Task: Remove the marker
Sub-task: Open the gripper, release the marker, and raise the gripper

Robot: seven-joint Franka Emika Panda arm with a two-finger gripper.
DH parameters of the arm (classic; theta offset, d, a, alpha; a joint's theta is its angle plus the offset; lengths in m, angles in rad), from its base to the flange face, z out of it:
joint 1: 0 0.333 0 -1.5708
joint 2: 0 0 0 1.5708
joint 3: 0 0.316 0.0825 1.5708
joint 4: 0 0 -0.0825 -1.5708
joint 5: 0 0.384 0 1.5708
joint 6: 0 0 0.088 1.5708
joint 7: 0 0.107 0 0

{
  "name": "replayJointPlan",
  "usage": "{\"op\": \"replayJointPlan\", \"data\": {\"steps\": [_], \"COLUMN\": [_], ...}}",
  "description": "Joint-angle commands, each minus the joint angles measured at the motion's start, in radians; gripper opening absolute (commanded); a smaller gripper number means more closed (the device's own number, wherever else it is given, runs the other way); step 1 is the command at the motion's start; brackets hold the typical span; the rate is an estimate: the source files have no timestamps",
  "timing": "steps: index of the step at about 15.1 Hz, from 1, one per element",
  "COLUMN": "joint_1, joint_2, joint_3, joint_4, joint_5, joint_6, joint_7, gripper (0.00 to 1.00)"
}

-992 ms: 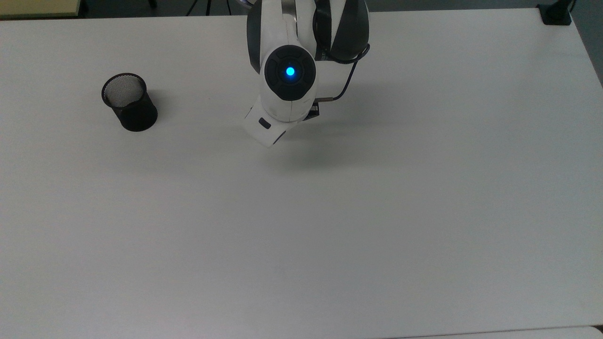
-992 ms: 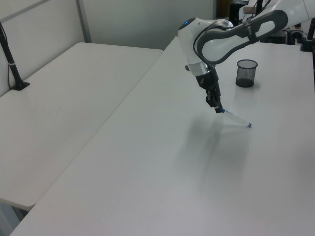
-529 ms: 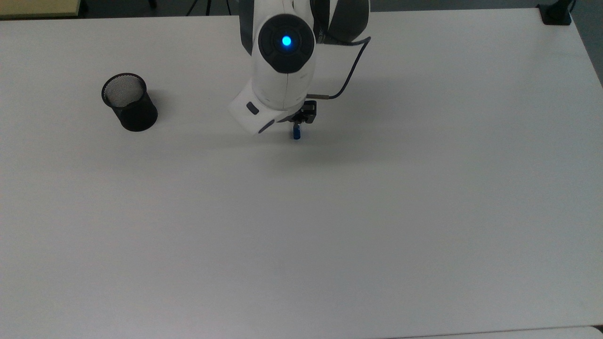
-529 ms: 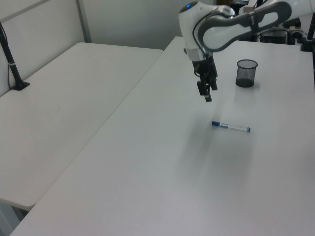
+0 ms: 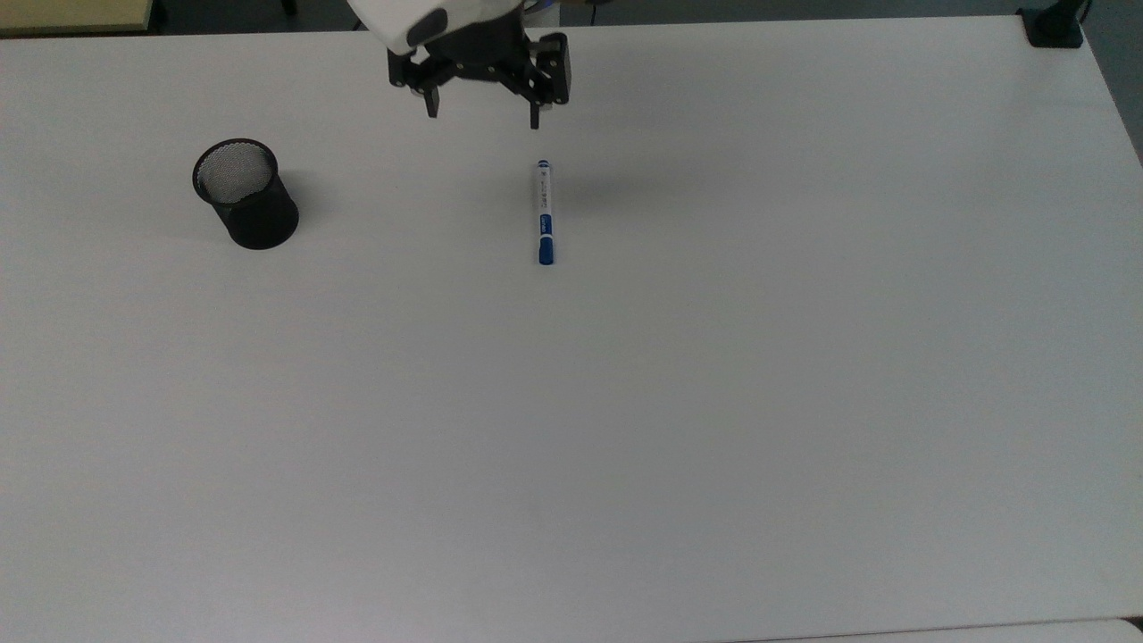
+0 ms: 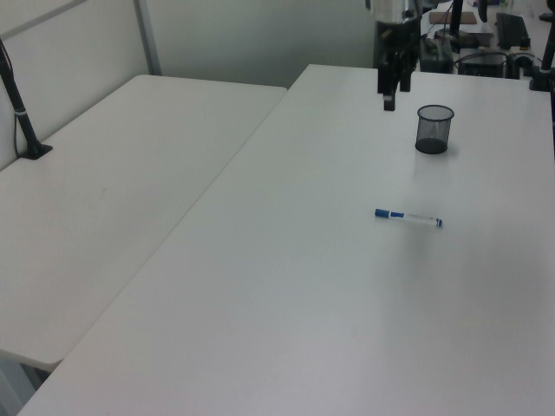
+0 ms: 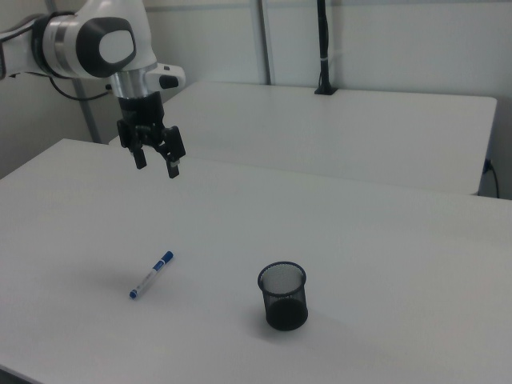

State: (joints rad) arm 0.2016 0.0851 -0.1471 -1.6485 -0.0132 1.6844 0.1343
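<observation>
1. Top view, left to right: black mesh cup (image 5: 245,193) upright on the white worktop (image 5: 714,402); marker (image 5: 544,212) flat, well apart from it.
2. End effector (image 5: 482,109) raised above the marker, fingers spread, empty.
3. Right view alone shows the arm (image 7: 88,40) behind it.
4. Since half a second ago the end effector has risen and withdrawn; marker unmoved.

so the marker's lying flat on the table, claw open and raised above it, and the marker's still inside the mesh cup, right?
Not inside. The marker lies flat on the table, apart from the mesh cup, toward the top view's right. The top view shows the cup with no marker in it. The claw is open and raised, as you said.
</observation>
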Motion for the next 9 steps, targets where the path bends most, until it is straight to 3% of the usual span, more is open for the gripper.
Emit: {"op": "replayJointPlan", "data": {"steps": [1,3,9], "joint_1": [-0.059,-0.083,-0.067], "joint_2": [-0.122,-0.13,-0.094], "joint_3": [-0.002,-0.003,0.004], "joint_4": [-0.079,-0.068,-0.062], "joint_5": [-0.002,0.003,-0.002], "joint_6": [-0.018,-0.022,0.043], "joint_7": [-0.094,-0.082,0.053], "gripper": [1.0,1.0,1.0]}}
